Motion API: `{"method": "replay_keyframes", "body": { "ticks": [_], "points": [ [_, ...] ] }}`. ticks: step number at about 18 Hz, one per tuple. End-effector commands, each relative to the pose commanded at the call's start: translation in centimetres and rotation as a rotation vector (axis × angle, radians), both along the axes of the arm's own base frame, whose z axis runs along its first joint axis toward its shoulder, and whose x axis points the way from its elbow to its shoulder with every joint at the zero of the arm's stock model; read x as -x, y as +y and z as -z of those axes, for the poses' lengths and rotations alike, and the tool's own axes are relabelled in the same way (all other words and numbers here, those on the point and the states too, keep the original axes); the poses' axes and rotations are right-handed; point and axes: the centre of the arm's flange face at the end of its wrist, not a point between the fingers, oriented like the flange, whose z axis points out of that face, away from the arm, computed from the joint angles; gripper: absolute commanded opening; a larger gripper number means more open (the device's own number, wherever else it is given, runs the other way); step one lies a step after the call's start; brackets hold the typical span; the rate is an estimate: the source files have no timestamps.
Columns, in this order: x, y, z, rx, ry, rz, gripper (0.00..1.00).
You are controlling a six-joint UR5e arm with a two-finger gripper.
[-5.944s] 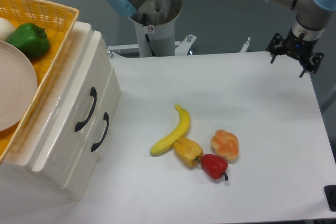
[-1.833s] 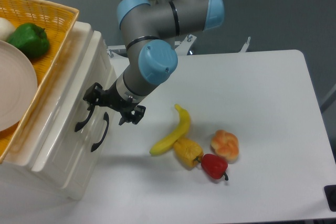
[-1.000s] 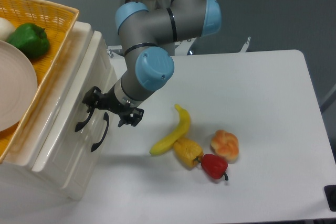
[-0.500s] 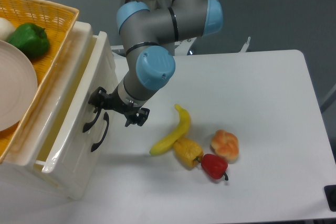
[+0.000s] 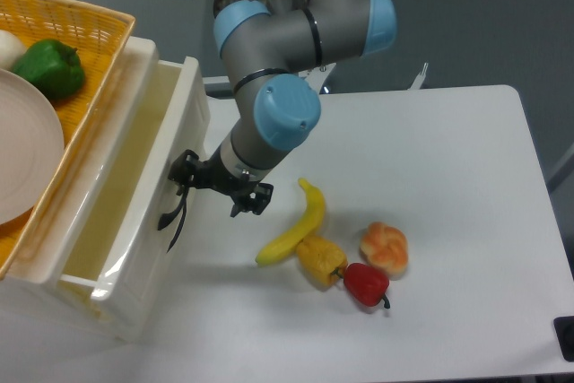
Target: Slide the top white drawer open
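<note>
The top drawer (image 5: 148, 177) stands part-way out of the white cabinet (image 5: 54, 311) at the left of the table (image 5: 430, 186), its cream front tilted toward the camera and the pale hollow of its tray showing behind that front. The black handle (image 5: 172, 214) on the front is mostly hidden; only its lower end shows, curving down below the gripper (image 5: 190, 177). The gripper sits right at the drawer front, at the upper end of the handle, with its dark fingers pressed against that spot. The fingers are fully open at the handle, but the contact itself is dark and small. The arm (image 5: 269, 114) reaches down from the upper middle, its grey links and blue caps above the drawer's right edge. On top of the cabinet rests a yellow basket (image 5: 81, 20) with a green pepper (image 5: 47, 67) and a pale plate (image 5: 27, 150) in it. On the table, well apart from the drawer, lie a banana (image 5: 296, 226), a yellow pepper (image 5: 321, 259) touching its lower end, a red pepper (image 5: 366, 284) and a bread roll (image 5: 385, 248) close together.
</note>
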Motion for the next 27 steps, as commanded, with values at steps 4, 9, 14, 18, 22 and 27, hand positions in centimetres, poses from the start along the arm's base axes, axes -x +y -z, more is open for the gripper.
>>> {"method": "replay_keyframes", "body": {
  "ticks": [4, 9, 14, 18, 22, 27],
  "points": [
    [1.6, -0.6, -0.6, -0.011, 0.007, -0.027, 1.0],
    [3.5, -1.5, -0.6, -0.015, 0.012, -0.057, 1.0],
    [5.0, -2.1, -0.3, -0.013, 0.009, -0.081, 1.0],
    [5.9, -2.5, -0.4, -0.015, 0.014, -0.094, 1.0],
    [7.0, -3.0, -0.6, -0.017, 0.017, -0.111, 1.0],
    [8.3, -3.9, -0.6, -0.018, 0.019, -0.136, 1.0]
  ]
}}
